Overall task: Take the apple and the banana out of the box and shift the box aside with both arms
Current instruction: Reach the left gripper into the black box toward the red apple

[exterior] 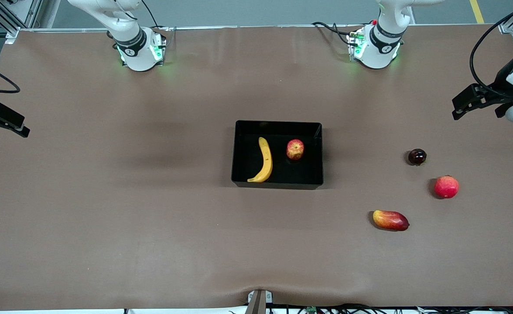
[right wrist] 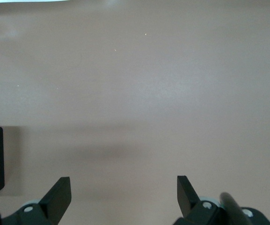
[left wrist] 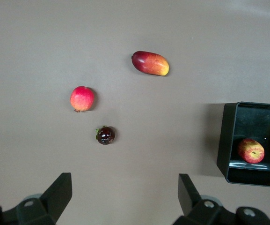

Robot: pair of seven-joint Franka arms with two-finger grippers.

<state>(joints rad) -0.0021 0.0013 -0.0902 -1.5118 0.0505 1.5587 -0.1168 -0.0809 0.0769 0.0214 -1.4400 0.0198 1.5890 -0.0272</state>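
The right gripper [exterior: 1, 124] hangs wide-fingered over the counter's [exterior: 108, 218] right-arm end. Mid-counter, the box [exterior: 277, 185] holds banana [exterior: 264, 160] and apple [exterior: 295, 149]. The left gripper [exterior: 472, 102] hangs wide-fingered over its own end. Risk: glossy fruit slipping from an off-centre pinch.

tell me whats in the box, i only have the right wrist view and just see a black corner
Observer: The box holds the banana and, beside it toward the left arm's end, the apple.
Operator: any other fruit out
Observer: Three on the table toward the left arm's end: a dark round fruit, a pinkish-red fruit and a mango-like fruit.
Operator: left tool state
Observer: The left tool is open, over bare table near that dark fruit.
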